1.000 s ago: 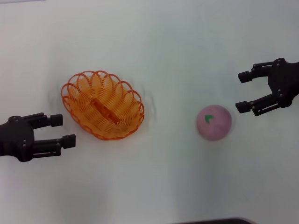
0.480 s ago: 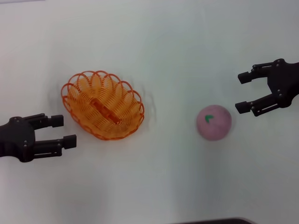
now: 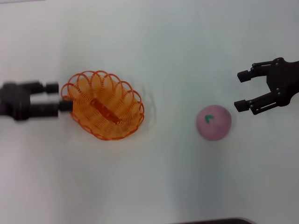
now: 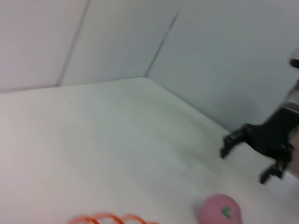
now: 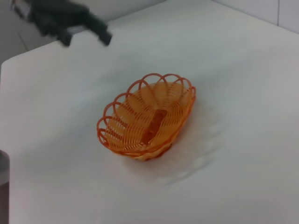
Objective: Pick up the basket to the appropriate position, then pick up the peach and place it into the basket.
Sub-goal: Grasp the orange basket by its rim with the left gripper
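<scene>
Orange basket (image 3: 103,111) w/ left end effector (image 3: 65,97) spread at rim, right end effector (image 3: 239,90) wide nr peach (image 3: 213,122)

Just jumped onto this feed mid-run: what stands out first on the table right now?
The orange wire basket sits left of centre on the white table, empty, with the left gripper open at its left rim, one finger above and one below the rim's end. Off to the right lies the pink peach, apart from the basket. The right gripper hangs open just beyond it, not touching.
</scene>
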`<act>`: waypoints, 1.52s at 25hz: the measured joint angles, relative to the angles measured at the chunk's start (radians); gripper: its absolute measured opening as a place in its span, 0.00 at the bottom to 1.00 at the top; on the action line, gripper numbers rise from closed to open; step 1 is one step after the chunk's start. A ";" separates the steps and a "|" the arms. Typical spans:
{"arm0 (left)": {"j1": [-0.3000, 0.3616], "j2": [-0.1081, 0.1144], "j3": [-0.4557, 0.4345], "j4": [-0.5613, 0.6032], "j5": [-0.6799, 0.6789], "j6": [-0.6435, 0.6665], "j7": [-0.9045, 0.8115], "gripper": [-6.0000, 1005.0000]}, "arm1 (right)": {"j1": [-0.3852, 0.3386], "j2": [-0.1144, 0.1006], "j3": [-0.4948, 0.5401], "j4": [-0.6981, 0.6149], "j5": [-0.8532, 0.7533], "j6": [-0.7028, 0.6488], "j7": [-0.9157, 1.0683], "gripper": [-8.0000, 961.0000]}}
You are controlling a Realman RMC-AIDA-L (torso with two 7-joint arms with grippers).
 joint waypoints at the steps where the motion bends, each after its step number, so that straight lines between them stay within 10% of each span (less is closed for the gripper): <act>1: -0.022 0.004 0.008 0.024 0.004 -0.007 -0.043 0.84 | 0.000 0.000 -0.001 0.000 0.000 0.003 -0.001 0.99; 11: -0.263 0.087 0.285 0.074 0.208 -0.239 -0.463 0.84 | 0.000 0.005 -0.005 0.007 0.000 0.036 -0.010 0.99; 22: -0.425 0.001 0.527 -0.083 0.605 -0.465 -0.689 0.84 | 0.002 0.016 -0.005 0.001 0.001 0.051 -0.011 0.99; 31: -0.444 -0.009 0.554 -0.235 0.619 -0.573 -0.691 0.83 | 0.011 0.017 -0.007 0.007 0.000 0.076 -0.011 0.99; 38: -0.439 -0.013 0.543 -0.232 0.615 -0.587 -0.688 0.57 | 0.015 0.019 -0.007 0.009 0.000 0.087 -0.009 0.98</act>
